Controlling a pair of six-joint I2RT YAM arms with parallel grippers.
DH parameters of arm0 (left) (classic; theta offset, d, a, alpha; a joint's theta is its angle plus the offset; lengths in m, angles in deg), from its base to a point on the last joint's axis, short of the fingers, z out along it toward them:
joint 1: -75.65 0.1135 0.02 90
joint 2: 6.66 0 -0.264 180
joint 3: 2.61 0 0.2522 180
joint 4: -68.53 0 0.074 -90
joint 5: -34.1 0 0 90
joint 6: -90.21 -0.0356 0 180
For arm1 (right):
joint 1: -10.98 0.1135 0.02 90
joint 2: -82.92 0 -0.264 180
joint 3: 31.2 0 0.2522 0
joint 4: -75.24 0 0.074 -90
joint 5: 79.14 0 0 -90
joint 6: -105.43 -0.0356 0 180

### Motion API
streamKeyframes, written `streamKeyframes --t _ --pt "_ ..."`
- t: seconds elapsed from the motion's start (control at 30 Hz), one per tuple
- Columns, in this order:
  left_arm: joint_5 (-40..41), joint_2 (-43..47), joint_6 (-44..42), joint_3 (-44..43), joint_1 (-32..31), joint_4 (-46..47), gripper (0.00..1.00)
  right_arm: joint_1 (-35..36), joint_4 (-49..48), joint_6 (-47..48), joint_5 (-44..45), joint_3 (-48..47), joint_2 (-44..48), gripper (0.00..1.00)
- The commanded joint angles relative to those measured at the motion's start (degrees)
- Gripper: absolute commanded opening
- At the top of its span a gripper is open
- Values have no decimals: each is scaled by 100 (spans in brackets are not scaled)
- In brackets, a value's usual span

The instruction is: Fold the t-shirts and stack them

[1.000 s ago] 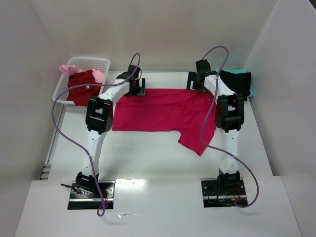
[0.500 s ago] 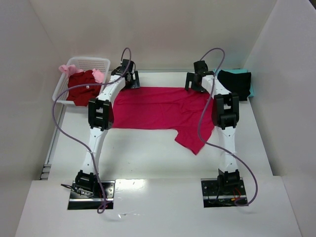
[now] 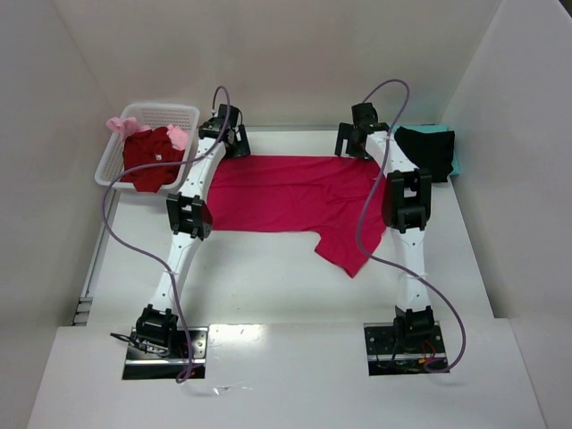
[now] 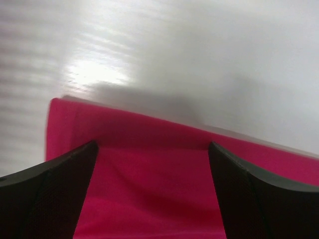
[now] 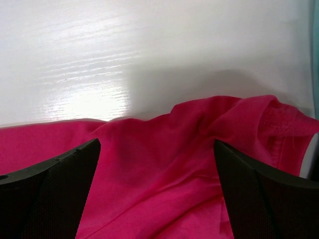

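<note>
A crimson-pink t-shirt [image 3: 295, 201] lies spread flat across the back of the table, with one sleeve [image 3: 349, 255] trailing toward me. My left gripper [image 3: 232, 145] hovers open over its far left corner. In the left wrist view the fingers [image 4: 60, 189] stand wide apart with the gripper [image 4: 152, 149] over the shirt's edge [image 4: 279, 164]. My right gripper [image 3: 351, 147] is open over the far right corner. In the right wrist view it [image 5: 156, 147] straddles wrinkled cloth [image 5: 164, 194]. Neither gripper pinches cloth.
A white lattice basket [image 3: 161, 109] at the back left holds a dark red tee [image 3: 147, 161] and a pale pink one [image 3: 121, 123]. A black tee [image 3: 424, 147] lies on a teal one [image 3: 456, 161] at the back right. White walls close in behind and at both sides.
Both arms have reached farther toward the back wall. The crimson-pink shirt has shifted slightly back.
</note>
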Motion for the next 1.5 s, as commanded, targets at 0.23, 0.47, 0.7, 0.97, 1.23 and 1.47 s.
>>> streamKeyframes --t 0.23,0.47,0.7,0.97,1.23,1.47 --pt "387 173 -257 -283 255 -643 99 -175 11 -70 188 40 352 100" --pt "571 840 -653 -345 140 -722 99 -281 -208 -17 249 540 817 100" --pt "518 2385 -908 85 140 -669 99 -351 -208 53 73 541 1292 100" --pt "684 4504 -1225 1999 35 -406 99 -351 -489 106 -138 1058 1854 100" --pt "-69 7185 -1515 6251 -88 2298 99 -351 -991 159 -138 1999 2075 100" --pt "-844 7486 -1243 8803 -88 4707 99 -404 -1105 159 -85 2298 1943 100"
